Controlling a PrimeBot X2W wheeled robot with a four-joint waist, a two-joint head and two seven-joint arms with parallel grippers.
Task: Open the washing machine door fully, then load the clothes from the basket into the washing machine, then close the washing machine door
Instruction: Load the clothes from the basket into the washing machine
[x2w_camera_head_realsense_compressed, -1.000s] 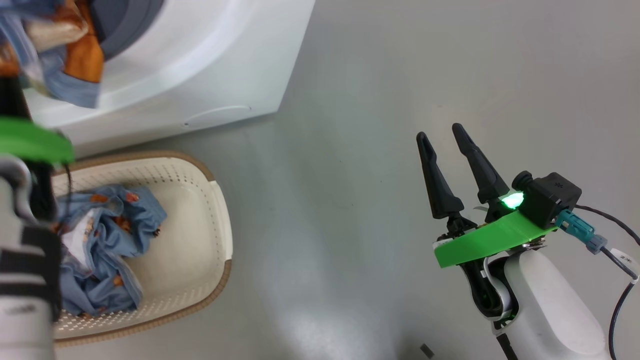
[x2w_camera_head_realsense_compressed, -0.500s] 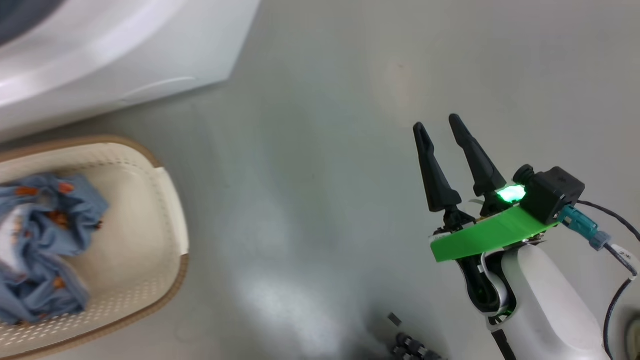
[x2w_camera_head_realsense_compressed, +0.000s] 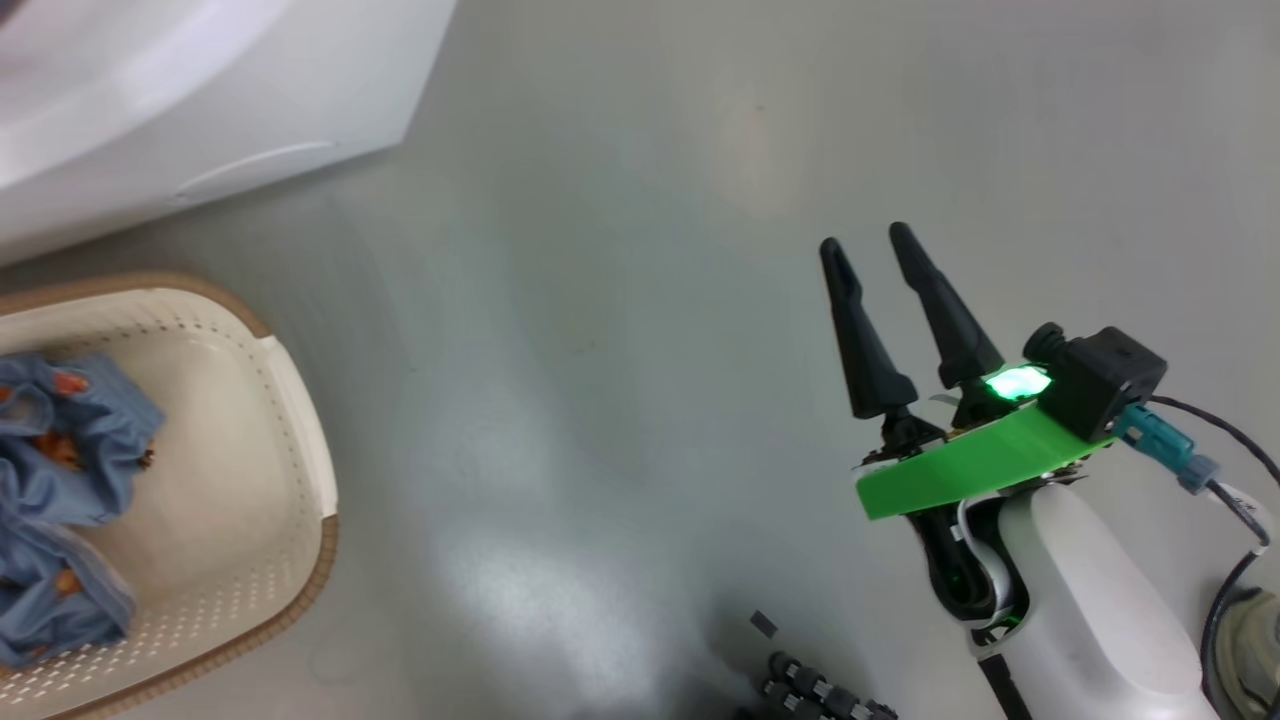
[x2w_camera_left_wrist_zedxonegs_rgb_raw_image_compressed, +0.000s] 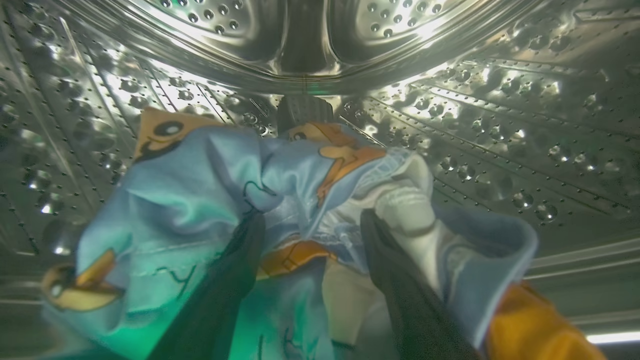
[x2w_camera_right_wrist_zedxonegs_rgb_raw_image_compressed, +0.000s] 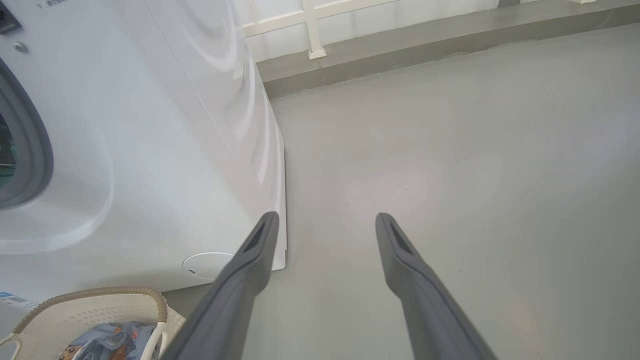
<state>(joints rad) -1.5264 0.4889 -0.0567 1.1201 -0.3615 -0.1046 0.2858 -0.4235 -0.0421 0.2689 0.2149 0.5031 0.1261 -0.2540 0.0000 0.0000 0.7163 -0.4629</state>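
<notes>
Left wrist view finds the left tool (x2w_camera_left_wrist_zedxonegs_rgb_raw_image_compressed: 312, 216) inside the washing machine (x2w_camera_left_wrist_zedxonegs_rgb_raw_image_compressed: 500, 125), fingers (x2w_camera_left_wrist_zedxonegs_rgb_raw_image_compressed: 235, 280) spread to let the draped clothes (x2w_camera_left_wrist_zedxonegs_rgb_raw_image_compressed: 200, 190) drop; the right tool (x2w_camera_head_realsense_compressed: 865, 238) hangs open, empty, above the floor (x2w_camera_head_realsense_compressed: 600, 300).

Light blue clothes (x2w_camera_left_wrist_zedxonegs_rgb_raw_image_compressed: 175, 200) with orange figures; cream perforated basket (x2w_camera_head_realsense_compressed: 230, 450), brown rim; white washing machine (x2w_camera_right_wrist_zedxonegs_rgb_raw_image_compressed: 150, 125).
</notes>
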